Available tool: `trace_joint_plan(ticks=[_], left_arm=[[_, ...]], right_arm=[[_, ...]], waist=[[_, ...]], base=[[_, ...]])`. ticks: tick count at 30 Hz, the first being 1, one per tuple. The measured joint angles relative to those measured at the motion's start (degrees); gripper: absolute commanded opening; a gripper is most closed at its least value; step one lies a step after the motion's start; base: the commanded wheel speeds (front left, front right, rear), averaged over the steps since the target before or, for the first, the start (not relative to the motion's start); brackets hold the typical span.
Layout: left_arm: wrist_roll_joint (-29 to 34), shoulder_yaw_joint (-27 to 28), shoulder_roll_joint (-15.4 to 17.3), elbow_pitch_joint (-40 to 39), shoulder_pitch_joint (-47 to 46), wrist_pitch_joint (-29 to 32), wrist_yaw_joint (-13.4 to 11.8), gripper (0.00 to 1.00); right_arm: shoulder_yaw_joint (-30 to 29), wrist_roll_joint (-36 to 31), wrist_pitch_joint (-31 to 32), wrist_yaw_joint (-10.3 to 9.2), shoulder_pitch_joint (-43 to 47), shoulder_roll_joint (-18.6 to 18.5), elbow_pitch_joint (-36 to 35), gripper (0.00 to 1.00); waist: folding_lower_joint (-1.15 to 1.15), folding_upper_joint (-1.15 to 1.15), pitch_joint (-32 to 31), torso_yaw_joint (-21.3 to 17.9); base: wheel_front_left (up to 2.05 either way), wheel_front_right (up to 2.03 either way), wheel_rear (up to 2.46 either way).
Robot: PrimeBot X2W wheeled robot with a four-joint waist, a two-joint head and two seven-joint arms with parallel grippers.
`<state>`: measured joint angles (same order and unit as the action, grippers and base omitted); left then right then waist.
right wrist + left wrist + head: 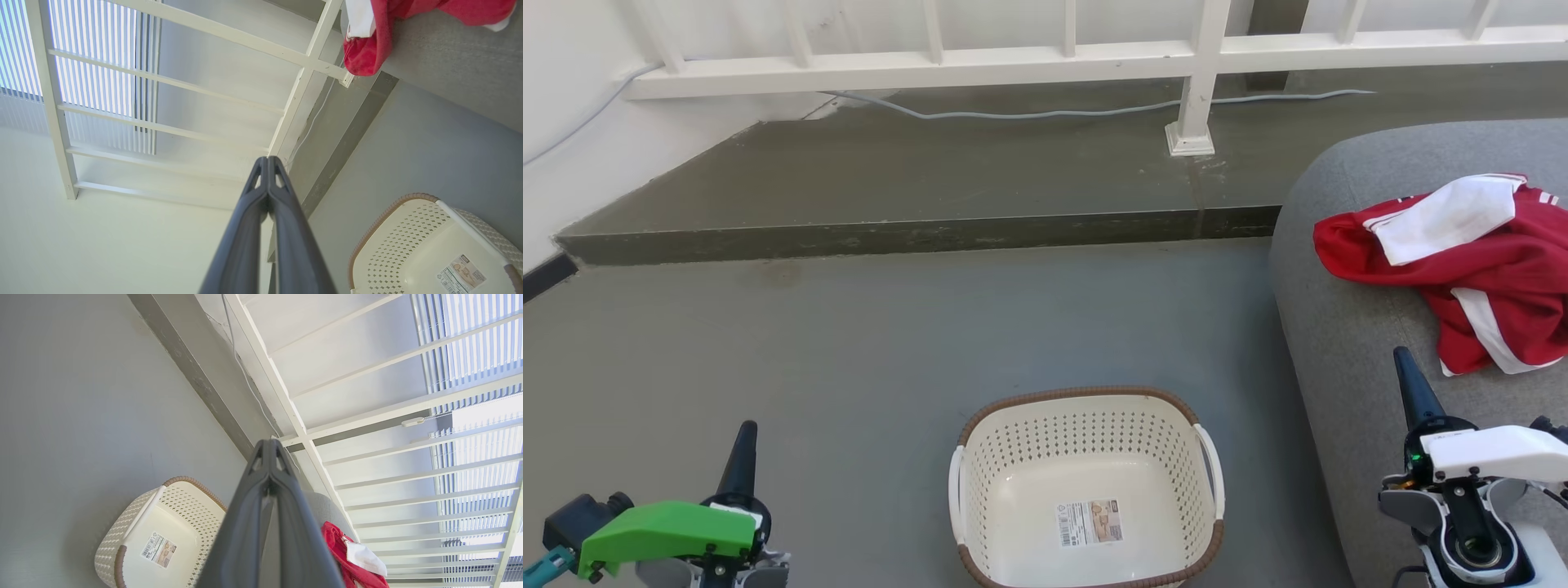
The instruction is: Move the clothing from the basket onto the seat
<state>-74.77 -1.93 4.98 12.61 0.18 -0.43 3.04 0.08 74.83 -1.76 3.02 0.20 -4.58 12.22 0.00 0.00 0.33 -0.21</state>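
Looks done: basket (1086, 490) holds just its label (1089, 523), clothing (1462, 261) heaped on the seat (1347, 351), left gripper (742, 457) and right gripper (1413, 392) both closed, holding nothing, so next is just confirm and stay parked.

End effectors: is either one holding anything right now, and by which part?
Nothing is held. The left end effector and the right end effector are both shut on nothing; the clothing lies on the seat.
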Motion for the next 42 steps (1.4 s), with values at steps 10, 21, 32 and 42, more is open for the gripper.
trace_joint_plan(ticks=[10,21,32,42], left_arm=[[-7.3,1.5,-0.3,1.2,-0.7,1.6,1.5,0.00],[-15.3,2.9,-0.7,2.1,-2.1,3.8,3.0,0.00],[-18.9,3.7,-0.9,2.9,-3.2,4.5,3.8,0.00],[-18.9,3.7,-1.0,3.1,-3.2,4.5,3.8,0.00]], right_arm=[[-1.4,7.7,1.8,1.46,-1.2,0.0,1.1,0.00],[-2.8,16.4,3.5,2.72,-2.4,0.0,2.2,0.00],[-3.5,20.4,4.4,3.52,-2.8,0.0,3.0,0.00],[-3.6,20.4,4.6,3.53,-3.2,0.0,3.2,0.00]], waist=[[0.00,0.00,-0.1,0.1],[0.00,0.00,-0.1,0.2],[0.00,0.00,-0.2,0.2],[0.00,0.00,-0.2,0.2]], base=[[0.00,0.00,0.00],[0.00,0.00,0.00],[0.00,0.00,0.00],[0.00,0.00,0.00]])
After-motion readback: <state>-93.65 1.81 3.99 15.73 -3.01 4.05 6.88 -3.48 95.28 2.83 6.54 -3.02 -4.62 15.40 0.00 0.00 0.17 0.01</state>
